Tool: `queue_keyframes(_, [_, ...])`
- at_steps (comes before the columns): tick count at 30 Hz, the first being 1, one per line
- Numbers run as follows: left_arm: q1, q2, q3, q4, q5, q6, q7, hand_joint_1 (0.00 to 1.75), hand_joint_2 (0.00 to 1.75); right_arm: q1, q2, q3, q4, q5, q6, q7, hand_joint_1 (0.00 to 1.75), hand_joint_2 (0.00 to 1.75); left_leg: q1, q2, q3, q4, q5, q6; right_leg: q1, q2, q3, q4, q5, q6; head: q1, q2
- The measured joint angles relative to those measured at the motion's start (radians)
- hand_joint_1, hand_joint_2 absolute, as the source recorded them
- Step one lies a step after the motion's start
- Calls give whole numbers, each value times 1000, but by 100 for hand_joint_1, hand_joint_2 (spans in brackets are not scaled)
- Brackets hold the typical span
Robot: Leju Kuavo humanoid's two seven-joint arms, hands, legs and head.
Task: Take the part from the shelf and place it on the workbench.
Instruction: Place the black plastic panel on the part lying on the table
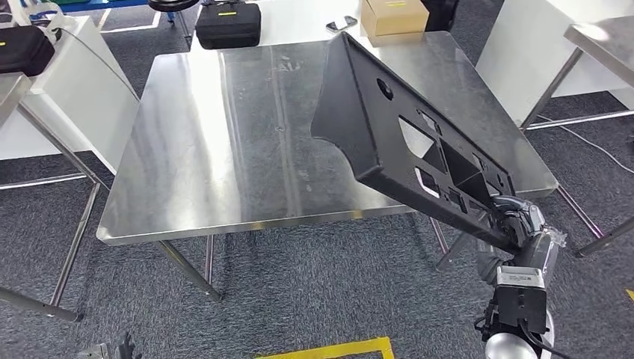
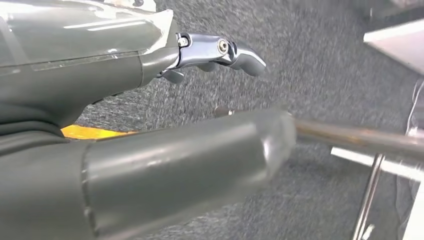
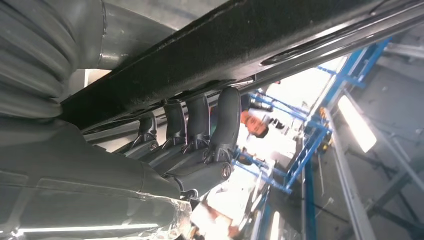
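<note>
A long black plastic part (image 1: 407, 138) with several cut-outs is held tilted in the air, its far end over the right side of the steel workbench (image 1: 224, 134). My right hand (image 1: 516, 221) grips its near end past the bench's front right corner. In the right wrist view the dark fingers (image 3: 200, 122) curl against the part's black edge (image 3: 240, 45). My left hand (image 2: 165, 90) hangs low over grey carpet, holding nothing, with its thumb (image 2: 190, 160) and fingers (image 2: 220, 50) apart.
A black case (image 1: 228, 25) and a cardboard box (image 1: 392, 15) lie beyond the bench's far edge. White tables stand at left (image 1: 67, 90) and right (image 1: 538, 52). Yellow floor tape (image 1: 336, 350) runs in front. A metal table leg (image 2: 360, 136) is near my left hand.
</note>
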State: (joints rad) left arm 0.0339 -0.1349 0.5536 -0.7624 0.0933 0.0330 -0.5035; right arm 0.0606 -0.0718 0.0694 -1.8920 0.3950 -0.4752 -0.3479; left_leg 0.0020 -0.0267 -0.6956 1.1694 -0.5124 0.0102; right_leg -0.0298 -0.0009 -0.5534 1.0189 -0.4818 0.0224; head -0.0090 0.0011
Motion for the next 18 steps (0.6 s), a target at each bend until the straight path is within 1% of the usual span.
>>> queue_keyframes(1, [-1, -1, 1, -1, -1, -1, 1, 0, 0, 0, 0, -1, 0, 0, 0, 0, 175, 175, 4, 14, -35, 65, -27, -5, 2, -14, 1, 0, -2, -4, -2, 0])
queue_keyframes(2, [0, -3, 1, -2, -2, -1, 2, 0, 0, 0, 0, -2, 0, 0, 0, 1, 175, 175, 7, 20, -64, 116, -42, -8, 3, -27, 2, 0, -4, -6, -1, 0])
queue_keyframes(3, [0, -5, 2, -3, -4, -2, 3, 0, 0, 0, 0, -3, 0, -1, 0, 1, 175, 175, 11, 22, -78, 136, -40, -11, 2, -38, 3, 0, -6, -7, -2, 0])
queue_keyframes(4, [1, -6, 3, -4, -7, -3, 5, 0, 0, 1, 0, -5, 0, -5, 0, -2, 175, 175, 14, 25, -70, 115, -19, -13, 2, -47, 5, 0, -8, -5, -2, 0])
queue_keyframes(5, [1, -7, 4, -5, -10, -3, 7, 0, 0, 1, 0, -7, 0, -12, 0, -6, 175, 175, 16, 29, -41, 59, 14, -13, 1, -53, 9, 0, -11, -2, -2, 0])
queue_keyframes(6, [1, -8, 5, -7, -13, -4, 10, 0, 0, 1, 0, -9, 0, -21, 0, -11, 175, 175, 18, 37, -3, -11, 44, -12, 0, -59, 13, 1, -15, 2, -3, 0])
queue_keyframes(7, [1, -8, 6, -9, -16, -4, 13, 0, 0, 0, 0, -12, -1, -30, 0, -17, 175, 175, 17, 45, 31, -72, 65, -10, 4, -64, 16, 1, -19, 8, -3, 0])
queue_keyframes(8, [0, -8, 8, -10, -17, -4, 16, 0, 0, 0, 0, -14, -1, -35, 0, -22, 175, 175, 14, 50, 53, -111, 74, -6, 6, -67, 18, 1, -21, 13, -2, 0])
queue_keyframes(9, [-1, -9, 10, -10, -19, -4, 17, 0, 0, 0, -1, -17, -2, -35, 2, -25, 175, 175, 10, 53, 62, -127, 72, -1, 9, -70, 19, 0, -23, 18, 0, 0])
queue_keyframes(10, [-1, -10, 13, -10, -19, -4, 18, 0, 0, 0, -1, -19, -2, -32, 3, -26, 175, 175, 5, 50, 62, -129, 70, 4, 11, -72, 20, -3, -23, 24, 1, 0])
queue_keyframes(11, [-1, -11, 16, -11, -19, -4, 18, 0, 0, 1, -2, -21, -2, -28, 6, -27, 175, 175, 5, 46, 65, -132, 70, 12, 12, -73, 23, -6, -24, 30, 2, 0])
queue_keyframes(12, [-2, -12, 17, -11, -19, -4, 17, 0, 0, 1, -2, -23, -3, -25, 8, -27, 175, 175, 4, 43, 69, -138, 71, 20, 11, -66, 23, -3, -28, 35, 3, 0])
queue_keyframes(13, [-4, -14, 18, -11, -19, -4, 17, 0, 0, 2, -3, -26, -3, -23, 10, -27, 175, 175, 6, 40, 74, -144, 73, 28, 11, -54, 16, 15, -39, 36, 3, 0])
queue_keyframes(14, [-7, -15, 19, -11, -19, -4, 17, 0, 0, 3, -5, -29, -4, -21, 11, -27, 175, 175, 8, 38, 79, -149, 75, 36, 11, -38, -2, 54, -58, 33, 5, 0])
queue_keyframes(15, [-10, -17, 20, -11, -19, -4, 16, 0, 0, 4, -6, -32, -4, -21, 11, -27, 175, 175, 8, 34, 80, -150, 75, 40, 10, -22, -34, 117, -83, 29, 7, 0])
queue_keyframes(16, [-12, -17, 20, -11, -19, -4, 17, 0, 0, 6, -7, -35, -4, -22, 11, -27, 175, 175, 7, 29, 81, -150, 74, 44, 10, -11, -72, 189, -108, 25, 7, 0])
queue_keyframes(17, [-14, -19, 21, -11, -19, -4, 17, 0, 0, 8, -8, -37, -4, -24, 10, -27, 175, 175, 6, 23, 81, -150, 73, 46, 10, -6, -107, 248, -125, 25, 8, 0])
queue_keyframes(18, [-14, -21, 21, -11, -20, -4, 17, 0, 0, 10, -8, -38, -4, -26, 10, -26, 175, 175, 5, 17, 82, -150, 73, 46, 11, -4, -128, 278, -128, 29, 8, 0])
